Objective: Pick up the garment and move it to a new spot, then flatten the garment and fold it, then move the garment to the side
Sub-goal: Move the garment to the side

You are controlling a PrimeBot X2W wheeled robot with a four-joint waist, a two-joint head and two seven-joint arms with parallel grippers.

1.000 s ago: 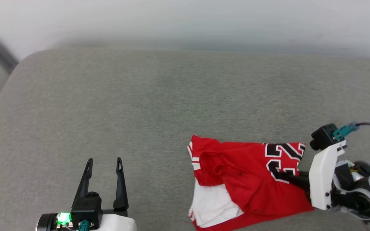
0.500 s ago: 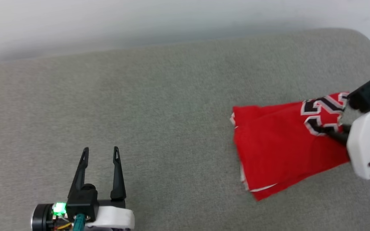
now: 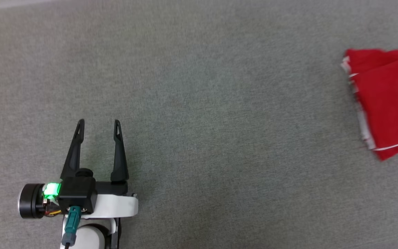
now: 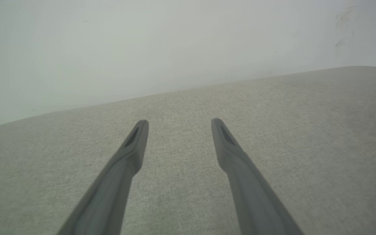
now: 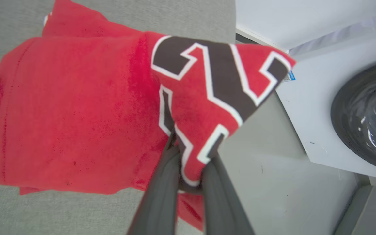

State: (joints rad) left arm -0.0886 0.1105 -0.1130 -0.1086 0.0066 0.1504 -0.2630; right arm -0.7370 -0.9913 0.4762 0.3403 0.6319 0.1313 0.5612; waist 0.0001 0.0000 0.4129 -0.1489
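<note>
Left tool [image 3: 98, 122] — fingers spread wide, empty, over the grey cushion [image 3: 199, 103]. Right tool [image 5: 193, 163] — clamped on the jersey's [image 5: 77, 107] printed corner, which is lifted. The rest lies folded near the cushion's edge.

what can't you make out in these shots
Head view: the garment runs off the right edge, its right part cut off.
Right wrist view: the right hand has its fingertips buried in the garment's fold.
Right wrist view: the print is folded over, not fully readable.
</note>
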